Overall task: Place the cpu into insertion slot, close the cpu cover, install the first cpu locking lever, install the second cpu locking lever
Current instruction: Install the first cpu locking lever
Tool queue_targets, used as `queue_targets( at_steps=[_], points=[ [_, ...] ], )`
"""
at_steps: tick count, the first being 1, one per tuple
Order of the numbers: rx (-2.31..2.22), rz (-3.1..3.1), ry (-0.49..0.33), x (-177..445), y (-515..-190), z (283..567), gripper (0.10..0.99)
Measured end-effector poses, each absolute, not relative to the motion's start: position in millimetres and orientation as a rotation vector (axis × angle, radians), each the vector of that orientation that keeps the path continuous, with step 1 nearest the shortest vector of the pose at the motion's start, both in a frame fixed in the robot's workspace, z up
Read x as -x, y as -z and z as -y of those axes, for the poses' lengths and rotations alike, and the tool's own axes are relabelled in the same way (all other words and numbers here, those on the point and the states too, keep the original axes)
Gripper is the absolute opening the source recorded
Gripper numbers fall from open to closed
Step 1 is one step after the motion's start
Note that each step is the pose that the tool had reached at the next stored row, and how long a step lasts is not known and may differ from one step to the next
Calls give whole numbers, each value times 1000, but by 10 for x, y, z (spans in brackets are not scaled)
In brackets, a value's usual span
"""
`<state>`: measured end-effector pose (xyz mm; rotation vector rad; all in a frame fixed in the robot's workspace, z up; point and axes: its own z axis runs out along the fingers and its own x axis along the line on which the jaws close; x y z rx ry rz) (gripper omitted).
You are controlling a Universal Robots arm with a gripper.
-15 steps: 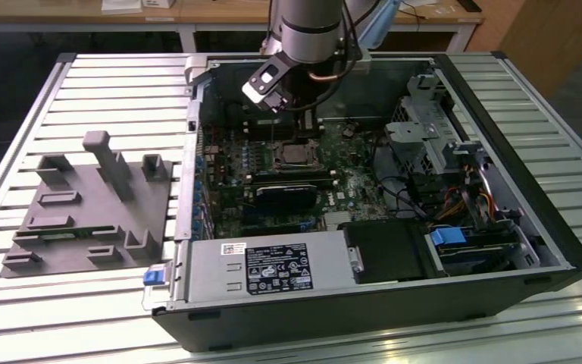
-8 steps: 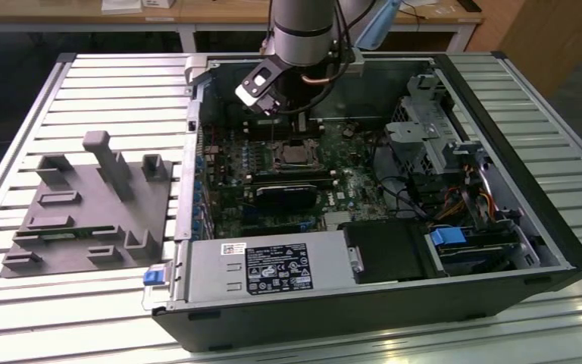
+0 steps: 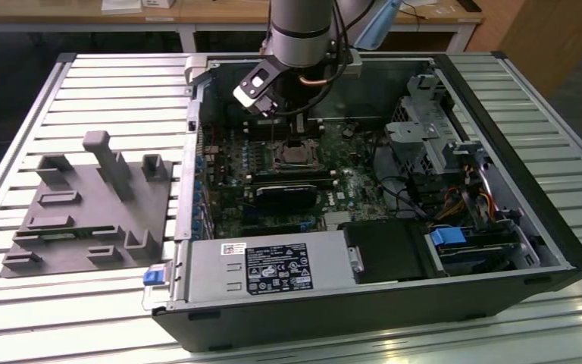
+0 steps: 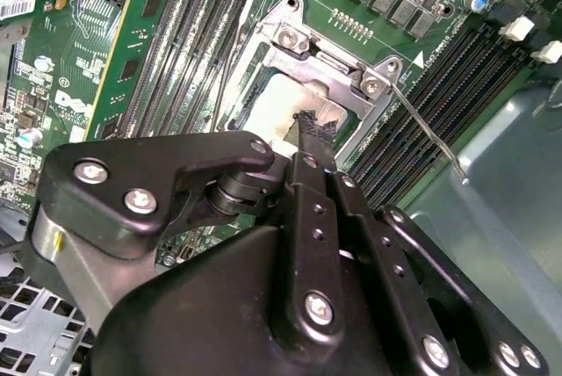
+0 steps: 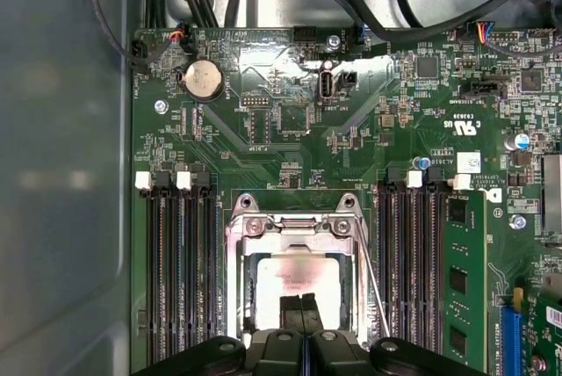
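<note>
A robot arm reaches down into an open computer case standing on a slatted metal tabletop. On the green motherboard inside the case sits the insertion slot, directly under the arm.

The cpu lies in the insertion slot, its silvery top showing through the window of the cpu cover, which lies flat over it. The gripper hangs right above the insertion slot. Its black fingers are pressed together with nothing between them, and their tips are at the cpu's top, near its middle.

A thin wire locking lever slants away from one corner of the insertion slot and crosses over the long black memory slots that flank the insertion slot on both sides.
</note>
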<state>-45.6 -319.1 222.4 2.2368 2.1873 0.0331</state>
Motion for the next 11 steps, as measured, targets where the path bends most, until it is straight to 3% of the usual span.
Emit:
queue_targets(
  at_steps=[11],
  points=[
    [-2237,-2187,-33,460,-2223,3192,102]
  ],
)
